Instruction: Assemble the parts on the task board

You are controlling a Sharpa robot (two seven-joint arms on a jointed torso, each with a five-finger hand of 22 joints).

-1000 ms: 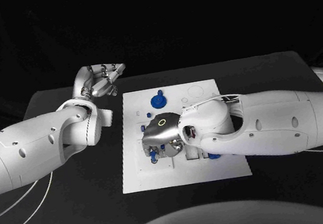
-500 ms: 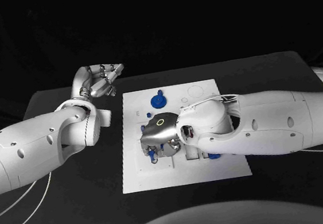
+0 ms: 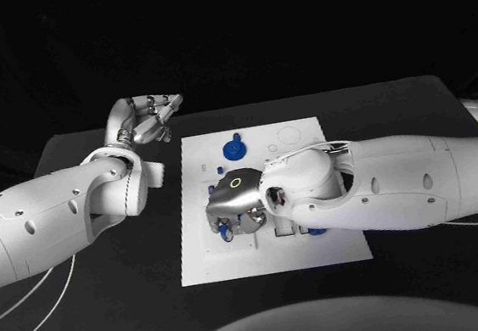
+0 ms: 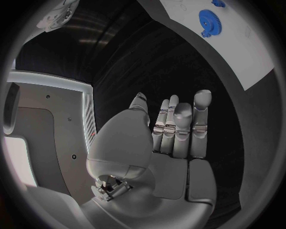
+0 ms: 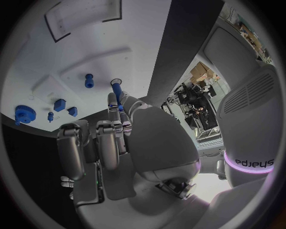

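The white task board (image 3: 224, 262) lies in the middle of the black table. My right hand (image 3: 236, 205) hovers over the board's left half and pinches a blue peg (image 3: 224, 231). In the right wrist view the blue peg (image 5: 117, 90) points down at a small ring on the board (image 5: 89, 47). A blue gear (image 3: 233, 147) sits near the board's far edge, and the same gear (image 4: 209, 20) appears in the left wrist view. My left hand (image 3: 144, 117) is raised beyond the board's far left corner, its fingers (image 4: 178, 124) straight and holding nothing.
Several small blue parts stand on the board near the gear (image 5: 23, 115): a short peg (image 5: 89, 80) and two blocks (image 5: 59, 105). Another blue piece (image 3: 316, 230) peeks out under my right forearm. Bare black table (image 3: 112, 298) surrounds the board.
My right hand with the blue peg has edged slightly left over the board. The left hand has stayed where it was.
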